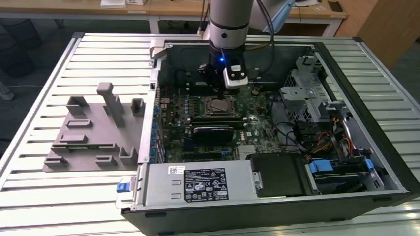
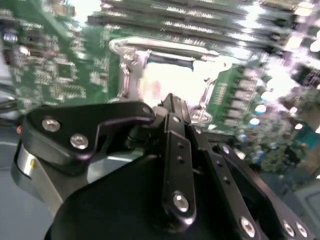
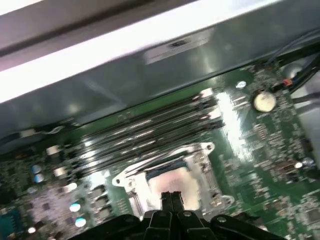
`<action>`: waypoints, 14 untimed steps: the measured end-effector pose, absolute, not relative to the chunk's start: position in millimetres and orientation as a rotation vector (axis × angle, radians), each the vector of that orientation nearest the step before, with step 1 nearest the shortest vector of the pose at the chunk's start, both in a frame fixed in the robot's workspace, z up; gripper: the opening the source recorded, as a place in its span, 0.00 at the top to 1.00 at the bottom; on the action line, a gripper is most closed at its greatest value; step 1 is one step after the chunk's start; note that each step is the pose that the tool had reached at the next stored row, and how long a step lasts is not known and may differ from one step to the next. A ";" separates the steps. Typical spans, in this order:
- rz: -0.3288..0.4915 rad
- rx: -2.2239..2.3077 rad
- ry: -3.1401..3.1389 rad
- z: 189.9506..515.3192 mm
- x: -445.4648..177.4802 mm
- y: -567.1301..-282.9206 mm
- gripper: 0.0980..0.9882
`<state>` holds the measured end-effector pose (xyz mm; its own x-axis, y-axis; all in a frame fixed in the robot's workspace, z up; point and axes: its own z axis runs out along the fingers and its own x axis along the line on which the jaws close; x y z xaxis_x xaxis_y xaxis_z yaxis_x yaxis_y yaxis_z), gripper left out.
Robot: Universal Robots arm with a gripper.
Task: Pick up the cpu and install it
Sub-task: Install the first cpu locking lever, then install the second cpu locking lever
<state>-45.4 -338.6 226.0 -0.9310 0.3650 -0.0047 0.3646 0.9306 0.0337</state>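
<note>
on the exterior view's left a grey plastic fixture (image 1: pixel 92 135) with upright blocks sits on the slatted tabletop (image 1: pixel 39 93). beside it lies the open computer case (image 1: pixel 276 128), its near edge in view. inside, the cpu (image 1: pixel 218 105) sits in the socket (image 3: pixel 172 172) on the green board (image 1: pixel 256 123), its top washed out by glare in the second wrist view. the gripper (image 3: pixel 171 199) hangs just above it, jaws pressed together and holding nothing. drive bays (image 1: pixel 328 118) and cables at the right are hard to make out.
</note>
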 end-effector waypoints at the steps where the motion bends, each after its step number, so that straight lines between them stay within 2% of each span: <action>1: 0.050 0.581 3.076 226.0 -43.1 -338.7 0.99; 14: 0.050 0.575 3.078 235.5 -42.2 -338.7 0.99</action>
